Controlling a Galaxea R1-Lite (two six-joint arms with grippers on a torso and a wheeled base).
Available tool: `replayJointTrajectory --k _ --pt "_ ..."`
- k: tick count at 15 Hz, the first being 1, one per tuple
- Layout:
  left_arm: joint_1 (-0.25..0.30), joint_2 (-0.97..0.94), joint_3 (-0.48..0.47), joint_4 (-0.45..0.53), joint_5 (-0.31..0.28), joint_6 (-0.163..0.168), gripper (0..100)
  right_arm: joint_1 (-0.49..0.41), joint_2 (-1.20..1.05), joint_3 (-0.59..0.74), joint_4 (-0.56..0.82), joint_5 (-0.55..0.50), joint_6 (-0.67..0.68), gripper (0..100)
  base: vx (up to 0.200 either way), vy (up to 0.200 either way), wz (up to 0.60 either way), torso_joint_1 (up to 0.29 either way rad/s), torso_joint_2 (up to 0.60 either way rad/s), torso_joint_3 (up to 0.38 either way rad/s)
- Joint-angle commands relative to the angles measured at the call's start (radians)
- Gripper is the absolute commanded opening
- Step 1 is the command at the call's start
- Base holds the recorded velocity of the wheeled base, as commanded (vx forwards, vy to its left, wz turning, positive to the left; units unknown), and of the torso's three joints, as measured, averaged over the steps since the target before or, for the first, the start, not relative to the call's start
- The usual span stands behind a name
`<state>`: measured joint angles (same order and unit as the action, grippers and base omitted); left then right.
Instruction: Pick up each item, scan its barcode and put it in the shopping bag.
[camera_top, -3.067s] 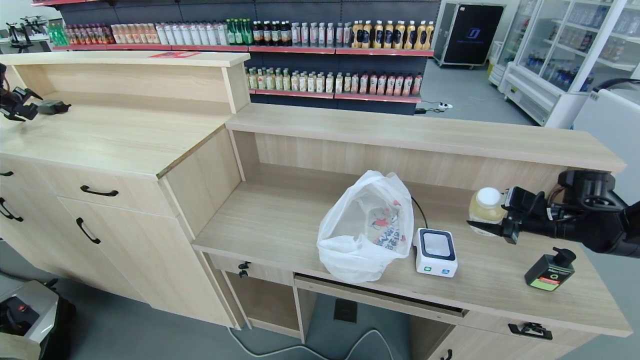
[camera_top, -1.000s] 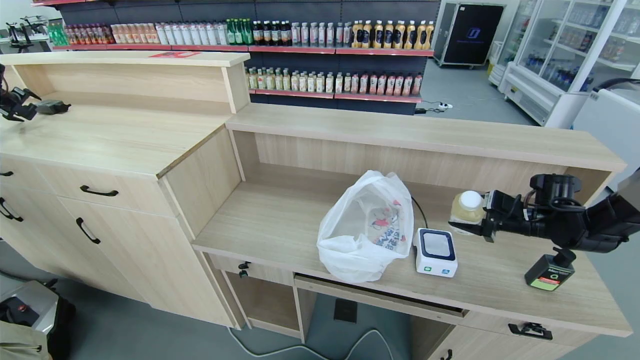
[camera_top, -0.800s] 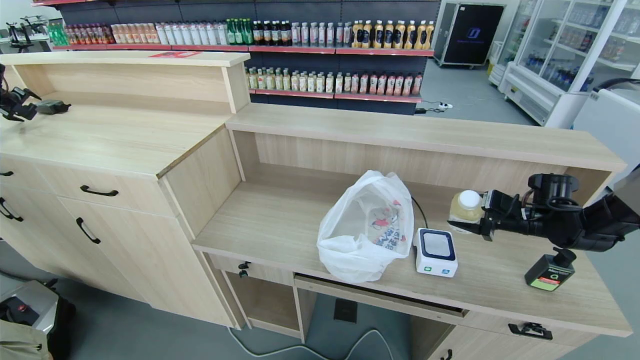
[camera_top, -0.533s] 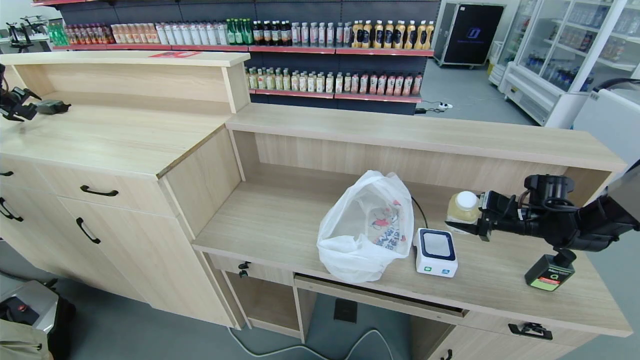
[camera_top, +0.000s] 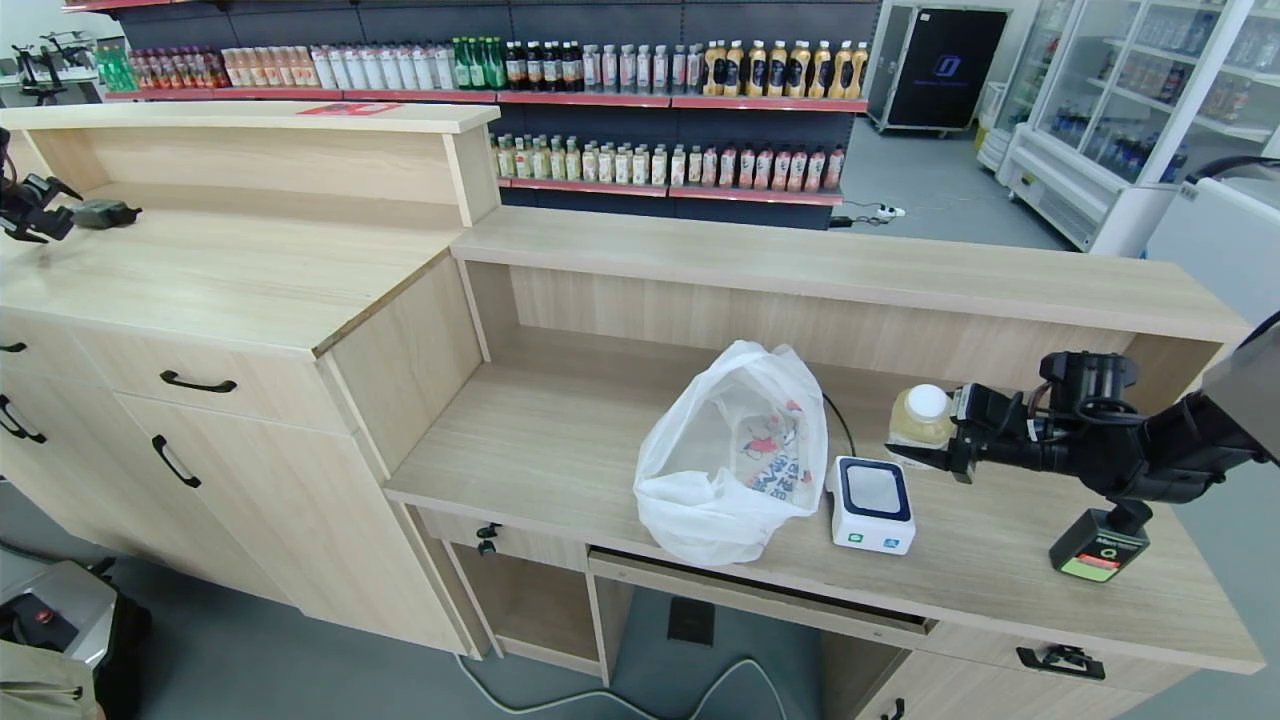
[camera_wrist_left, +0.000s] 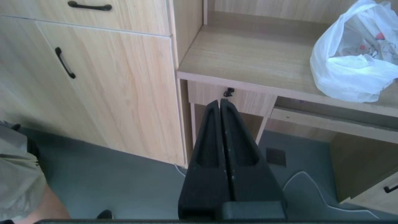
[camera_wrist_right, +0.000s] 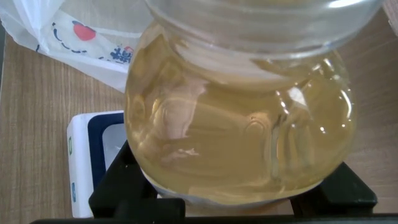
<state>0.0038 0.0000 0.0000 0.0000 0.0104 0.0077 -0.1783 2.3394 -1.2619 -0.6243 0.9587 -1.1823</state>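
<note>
Bottle in right tool, nearer scanner

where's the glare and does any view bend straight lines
Head view: the top edge of the counter bows, wide-lens style, and the fridge doors catch pale reflections. Right wrist view: bright highlights streak the bottle held close to the lens.

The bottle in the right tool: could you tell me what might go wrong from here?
The smooth, round bottle held in the right tool could slip. No barcode is visible on it, so the scanner may not read it. The right arm hangs close above the black pump bottle and might knock it.
</note>
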Motion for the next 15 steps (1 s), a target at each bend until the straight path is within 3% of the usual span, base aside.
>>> replayJointTrajectory --k 1,15 --pt "0.001 0.000 0.000 0.000 0.000 0.000 0 0.000 0.011 -0.005 0.000 0.000 0.000 0 0.000 0.000 0.00 0.000 0.00 0.000" --pt "0.001 0.000 0.000 0.000 0.000 0.000 0 0.028 0.078 -0.093 0.000 0.014 0.013 0 0.000 0.000 0.00 0.000 0.00 0.000"
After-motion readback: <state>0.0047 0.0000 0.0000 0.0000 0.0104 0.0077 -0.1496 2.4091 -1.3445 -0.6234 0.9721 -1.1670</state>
